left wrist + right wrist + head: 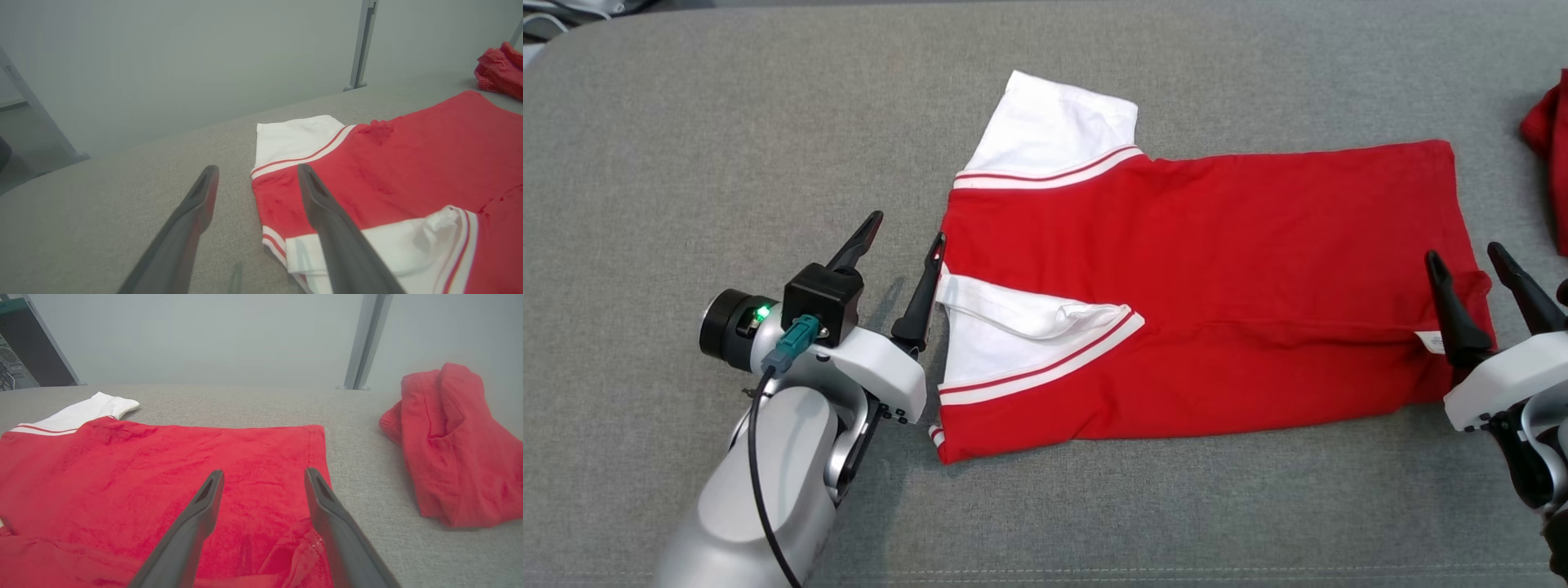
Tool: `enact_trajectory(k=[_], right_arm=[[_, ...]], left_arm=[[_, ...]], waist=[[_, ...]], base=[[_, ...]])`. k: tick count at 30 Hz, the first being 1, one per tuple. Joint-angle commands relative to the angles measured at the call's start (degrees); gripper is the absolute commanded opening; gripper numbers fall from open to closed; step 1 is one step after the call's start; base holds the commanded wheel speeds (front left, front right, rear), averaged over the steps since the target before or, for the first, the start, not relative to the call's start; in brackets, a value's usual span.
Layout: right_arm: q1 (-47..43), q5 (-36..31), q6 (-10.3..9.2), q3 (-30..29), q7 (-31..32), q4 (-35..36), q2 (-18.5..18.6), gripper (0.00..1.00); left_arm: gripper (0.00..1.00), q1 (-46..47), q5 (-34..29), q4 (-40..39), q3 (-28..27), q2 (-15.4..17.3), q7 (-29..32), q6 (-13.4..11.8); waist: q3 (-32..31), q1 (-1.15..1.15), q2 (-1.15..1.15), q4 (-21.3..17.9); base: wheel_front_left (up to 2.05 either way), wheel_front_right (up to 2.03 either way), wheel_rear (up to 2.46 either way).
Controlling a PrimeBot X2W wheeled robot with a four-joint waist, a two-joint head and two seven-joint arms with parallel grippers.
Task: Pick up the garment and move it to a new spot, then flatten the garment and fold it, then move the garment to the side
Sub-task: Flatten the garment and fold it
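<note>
Both spread, empty: left gripper (907, 228), right gripper (1463, 252), perhaps touching garment (1217, 286).

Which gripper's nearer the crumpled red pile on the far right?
Right. The right gripper hangs open over the hem end of the folded shirt, just short of the crumpled red pile. The left gripper is open at the sleeve end, with the whole shirt between.

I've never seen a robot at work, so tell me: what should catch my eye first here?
A red shirt with white sleeves lies folded flat in the middle of the grey surface. An open gripper stands at each end: the left gripper by the sleeves, the right gripper over the hem. A crumpled red heap sits apart at the far right.
</note>
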State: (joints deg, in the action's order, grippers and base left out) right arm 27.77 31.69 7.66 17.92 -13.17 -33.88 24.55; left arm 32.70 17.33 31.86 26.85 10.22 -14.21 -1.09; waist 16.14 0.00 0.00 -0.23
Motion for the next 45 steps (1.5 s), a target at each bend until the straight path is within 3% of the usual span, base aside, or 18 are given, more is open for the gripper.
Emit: enact_trajectory(k=[1, 11, 15, 21, 32, 38, 45], right_arm=[[-1.2, -0.6, -0.17, 0.8, -1.2, 1.6, 0.9, 1.0], [-9.0, -2.9, -0.17, -3.3, -1.8, 7.4, -2.7, 1.0], [-12.9, -3.5, -0.17, -5.3, -1.8, 8.3, -3.7, 1.0], [-16.9, -3.9, -0.17, -7.5, -1.8, 8.8, -4.7, 1.0], [-18.9, -4.0, -0.17, -8.0, -1.8, 8.8, -5.8, 1.0], [-19.1, -3.5, -0.17, -7.8, -1.8, 8.3, -5.5, 1.0], [-19.8, -2.0, -0.17, -8.1, -1.8, 5.6, -4.7, 1.0]], left_arm=[[1.0, -0.8, 0.8, -2.4, -2.8, 1.2, -0.6, -0.8], [1.0, -14.2, 4.6, -13.5, -8.4, -1.0, -0.8, -1.1], [1.0, -19.6, 7.4, -13.9, -8.6, -2.5, -0.4, -0.1], [1.0, -24.6, 11.8, -12.5, -7.0, -3.6, 5.7, 1.8], [1.0, -23.7, 11.7, -6.4, -4.3, -3.6, 10.8, 1.6], [1.0, -21.1, 10.8, -2.0, -3.4, -4.3, 9.2, 1.3], [1.0, -19.3, 11.5, 0.1, -2.6, -5.1, 7.1, 2.9]], waist=[[-0.9, 0.0, 0.0, -0.2], [-5.5, 0.0, 0.0, -0.4], [-7.4, 0.0, 0.0, -0.3], [-9.3, 0.0, 0.0, -0.1], [-10.1, 0.0, 0.0, -0.5], [-10.2, 0.0, 0.0, -1.2], [-10.0, 0.0, 0.0, -1.2]], base=[[0.0, 0.0, 0.0], [0.0, 0.0, 0.0], [0.0, 0.0, 0.0], [0.0, 0.0, 0.0], [0.0, 0.0, 0.0], [0.0, 0.0, 0.0], [0.0, 0.0, 0.0]])
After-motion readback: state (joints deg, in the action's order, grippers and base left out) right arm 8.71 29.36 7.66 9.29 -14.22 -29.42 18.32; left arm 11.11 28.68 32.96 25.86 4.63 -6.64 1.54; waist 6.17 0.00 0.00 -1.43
